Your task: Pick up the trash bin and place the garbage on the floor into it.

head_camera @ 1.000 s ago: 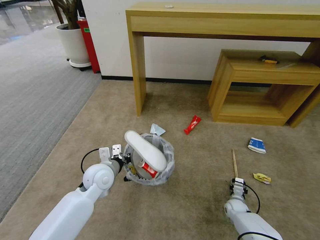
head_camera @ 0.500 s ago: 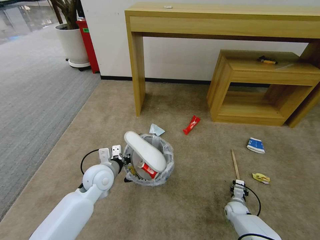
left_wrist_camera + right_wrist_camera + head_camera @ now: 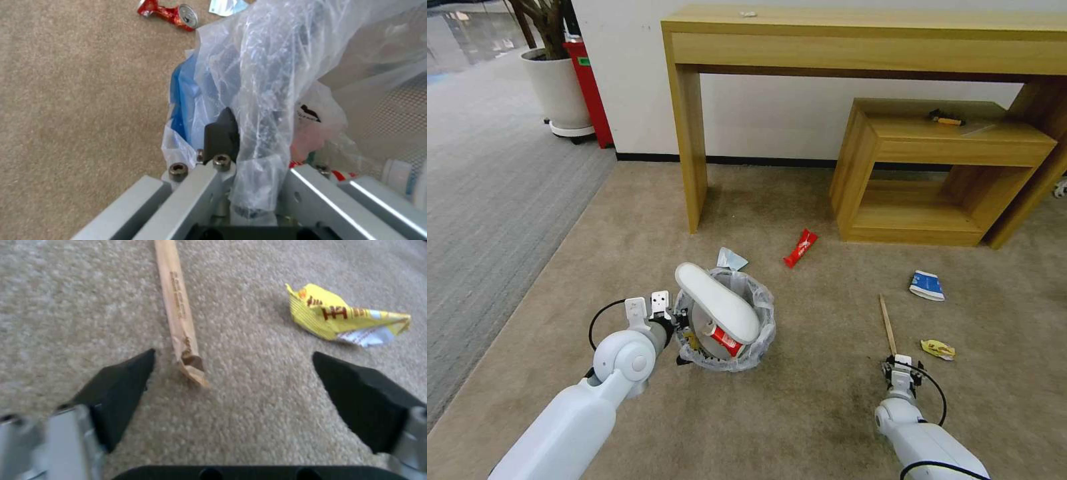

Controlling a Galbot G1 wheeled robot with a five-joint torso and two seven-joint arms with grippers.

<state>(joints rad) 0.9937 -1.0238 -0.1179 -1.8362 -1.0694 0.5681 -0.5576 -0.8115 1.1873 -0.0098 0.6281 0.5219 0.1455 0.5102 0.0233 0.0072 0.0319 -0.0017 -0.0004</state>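
We hold the trash bin point(image 3: 727, 327) by its rim, left gripper point(image 3: 242, 150) jaws pinching rim and liner; whether it clears the floor point(image 3: 800, 413) we cannot tell. Right arm reaches low and forward, right gripper point(image 3: 233, 373) jaws spread around the wooden stick's point(image 3: 178, 313) near end. Yellow wrapper point(image 3: 342, 320) lies nearby.

The floor point(image 3: 800, 413) is beige short-pile carpet, matt and nubbly. The trash bin point(image 3: 760, 333) wears a thin, crinkled, glossy translucent plastic bag; the left pincer point(image 3: 240, 146), brushed metal with matt black pads, is clamped on its rim. A smooth white slipper point(image 3: 717, 301) juts out at 11 o'clock. The wooden stick point(image 3: 178, 311) is in a printed paper sleeve, torn open at its end, between the right pincer's point(image 3: 233, 373) spread black pads. The yellow wrapper point(image 3: 342, 318) is shiny creased foil.
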